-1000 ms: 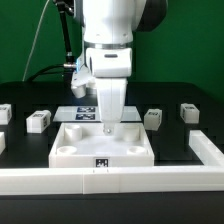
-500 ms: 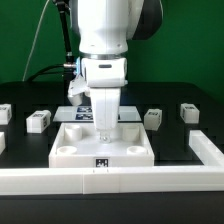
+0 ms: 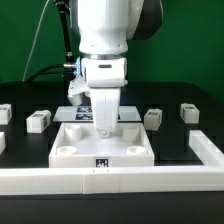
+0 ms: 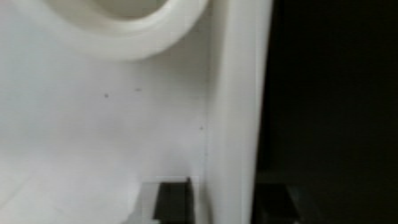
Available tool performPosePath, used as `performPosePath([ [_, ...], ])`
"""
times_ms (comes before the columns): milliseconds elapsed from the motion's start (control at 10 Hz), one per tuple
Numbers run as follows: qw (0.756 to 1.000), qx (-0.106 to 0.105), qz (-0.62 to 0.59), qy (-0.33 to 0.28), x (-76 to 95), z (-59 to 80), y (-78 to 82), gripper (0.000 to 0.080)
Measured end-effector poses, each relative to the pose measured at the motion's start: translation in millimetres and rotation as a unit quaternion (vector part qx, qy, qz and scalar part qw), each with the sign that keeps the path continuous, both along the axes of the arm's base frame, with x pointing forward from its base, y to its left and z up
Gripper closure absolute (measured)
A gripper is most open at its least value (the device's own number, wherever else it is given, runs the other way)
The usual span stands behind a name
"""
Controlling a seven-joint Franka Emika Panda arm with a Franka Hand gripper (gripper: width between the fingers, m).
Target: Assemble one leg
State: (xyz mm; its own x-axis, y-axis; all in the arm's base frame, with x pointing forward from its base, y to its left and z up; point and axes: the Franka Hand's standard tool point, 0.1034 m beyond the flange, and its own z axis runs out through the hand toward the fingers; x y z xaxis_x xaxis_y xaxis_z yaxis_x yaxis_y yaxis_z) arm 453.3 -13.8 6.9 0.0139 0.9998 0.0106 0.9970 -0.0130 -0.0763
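The large white plate (image 3: 130, 148) with round corner sockets lies flat in the middle of the table. My gripper (image 3: 103, 128) points straight down on its far middle part. In the wrist view the gripper (image 4: 224, 200) has one dark finger (image 4: 173, 200) on each side of a raised edge of the plate (image 4: 107, 120), but it is still closing, not yet shut on the plate. One socket (image 4: 134, 25) shows nearby. Small white legs stand loose on the table: three (image 3: 38, 121) at the exterior view's left, two (image 3: 152, 117) (image 3: 188, 111) at its right.
A white rail (image 3: 110, 180) runs along the table's front and turns back at the exterior view's right (image 3: 207, 150). The marker board (image 3: 84, 112) lies behind the plate. Two of the small white legs stand at the far left edge.
The arm has shifted slightly toward the exterior view's left over the plate a second ago, and come down a little. The plate and the legs have not moved.
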Motion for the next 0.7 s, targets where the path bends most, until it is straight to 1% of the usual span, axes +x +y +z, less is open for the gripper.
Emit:
performPosePath([
  [100,1.0,0.0,0.0,-0.005,2.6,1.3,-0.2,0.0702],
  [200,1.0,0.0,0.0,-0.008,3.7,1.7,-0.1,0.074],
  [700,1.0,0.0,0.0,-0.009,4.1,1.8,-0.1,0.074],
])
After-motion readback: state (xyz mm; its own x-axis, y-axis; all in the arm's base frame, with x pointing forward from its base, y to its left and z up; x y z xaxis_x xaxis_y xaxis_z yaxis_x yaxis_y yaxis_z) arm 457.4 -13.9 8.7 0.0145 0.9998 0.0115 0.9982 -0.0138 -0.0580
